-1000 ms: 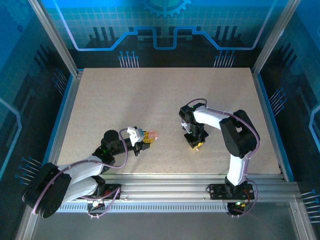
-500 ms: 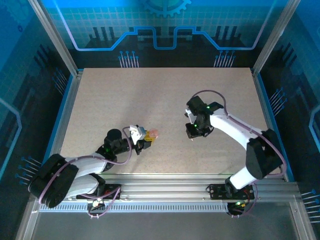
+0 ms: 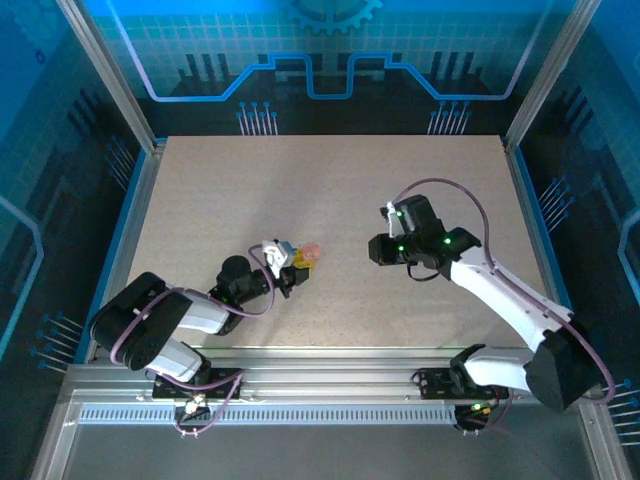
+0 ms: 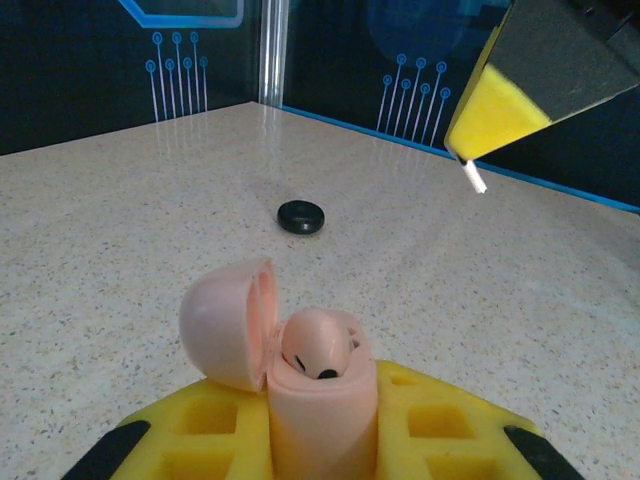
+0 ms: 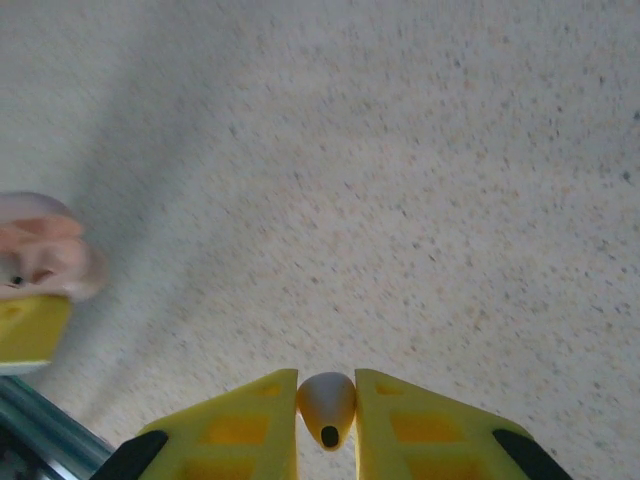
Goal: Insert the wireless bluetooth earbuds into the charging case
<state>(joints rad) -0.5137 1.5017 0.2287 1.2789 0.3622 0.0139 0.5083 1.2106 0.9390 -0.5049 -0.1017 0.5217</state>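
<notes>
Held earbud axis: in the right wrist view the held earbud (image 5: 327,405) lies along the fingers, rounded tip toward the top of the frame, dark hole toward the camera.
Right gripper (image 5: 327,400): clenched on the held earbud, bottom centre of frame.
Case axis: the charging case (image 4: 320,400) stands upright at bottom centre of the left wrist view, lid (image 4: 228,325) swung open to the left.
Case contents: the seated earbud (image 4: 315,345) sits in the case.
Left gripper (image 3: 298,264): clamped on the charging case, lower centre-left of the top view.
Look: case smooth pale pink; held earbud whitish.
Table (image 3: 330,190): a black disc (image 4: 301,216) lies beyond the case, mid-frame.
</notes>
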